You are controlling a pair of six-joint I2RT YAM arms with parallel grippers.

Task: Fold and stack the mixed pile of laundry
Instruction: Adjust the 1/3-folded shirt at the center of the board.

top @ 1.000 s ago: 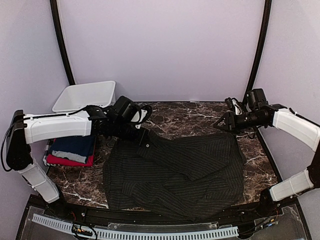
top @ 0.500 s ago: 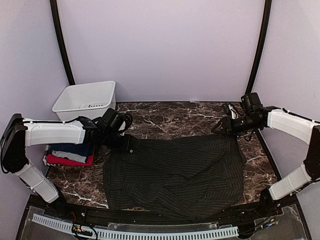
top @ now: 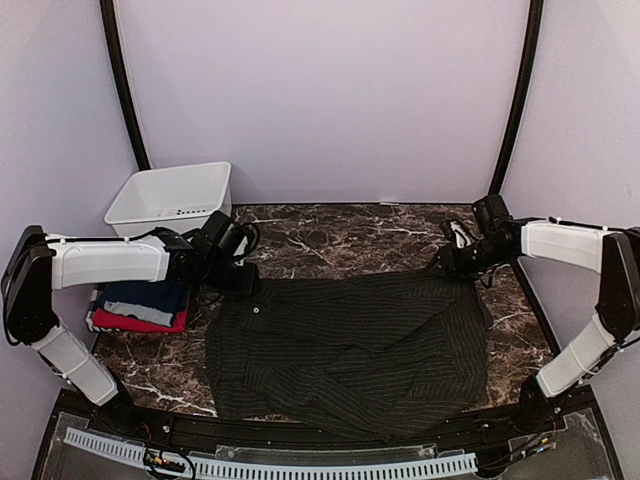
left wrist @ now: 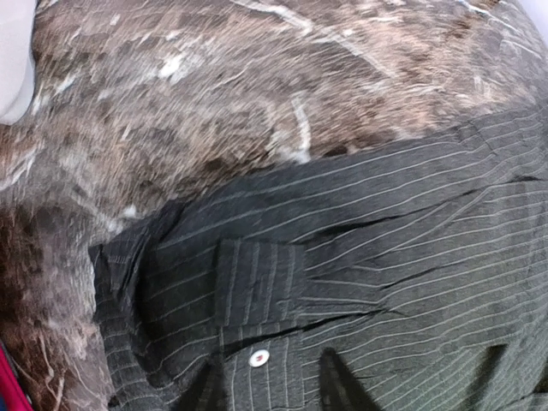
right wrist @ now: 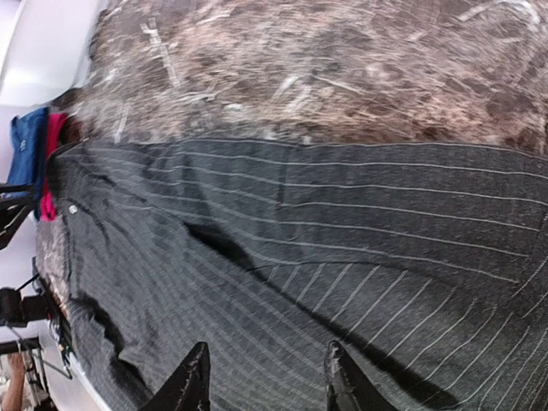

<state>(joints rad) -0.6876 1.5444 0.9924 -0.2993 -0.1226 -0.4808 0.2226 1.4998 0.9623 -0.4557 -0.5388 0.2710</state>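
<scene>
the left arm (top: 105, 260) hides part of the folded stack (top: 140, 308); the table (left wrist: 257, 77) blurs in both wrist views.

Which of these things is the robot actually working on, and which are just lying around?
Part of the job: dark pinstriped shirt.
Just lying about: white bin; folded navy T-shirt; folded red T-shirt; marble table.

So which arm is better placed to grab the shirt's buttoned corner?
Left. The left pincer hovers open over the white button on the charcoal pinstriped shirt; the right pincer sits at the opposite far corner.
</scene>
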